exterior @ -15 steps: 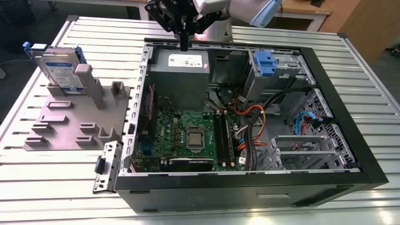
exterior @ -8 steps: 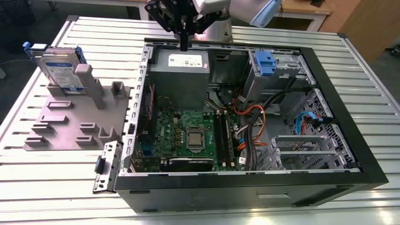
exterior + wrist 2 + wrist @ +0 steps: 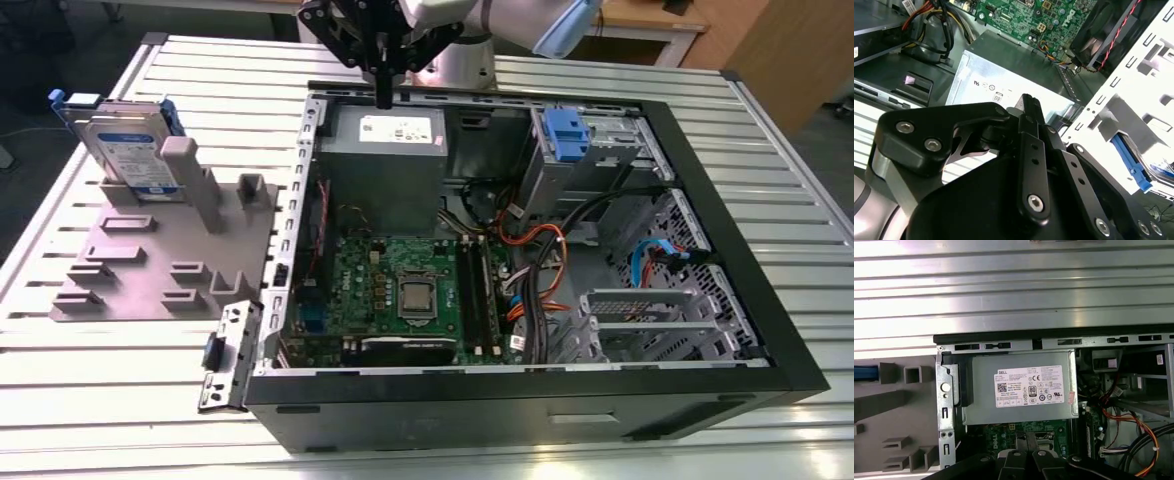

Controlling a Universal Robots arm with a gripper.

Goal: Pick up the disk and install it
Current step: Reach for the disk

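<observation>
- Gripper [image 3: 1030,104] linkage sat closest to the lens; its fingers looked pressed together, holding nothing.
- It hung over the power supply [image 3: 387,135], at the far rim of the open case [image 3: 534,410].
- Disk [image 3: 130,150] stood upright in the grey stand [image 3: 160,260], well apart at the exterior view's left, untouched.
- My read: pick not begun. The grasp would need the fingers parted and lined up across the drive's edges.

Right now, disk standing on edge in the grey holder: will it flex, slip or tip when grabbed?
Likely rigid and dense: the disk looks like a metal slab. Standing upright in the grey holder, it may tip if pushed sideways. Its smooth labelled face could slip.
</observation>
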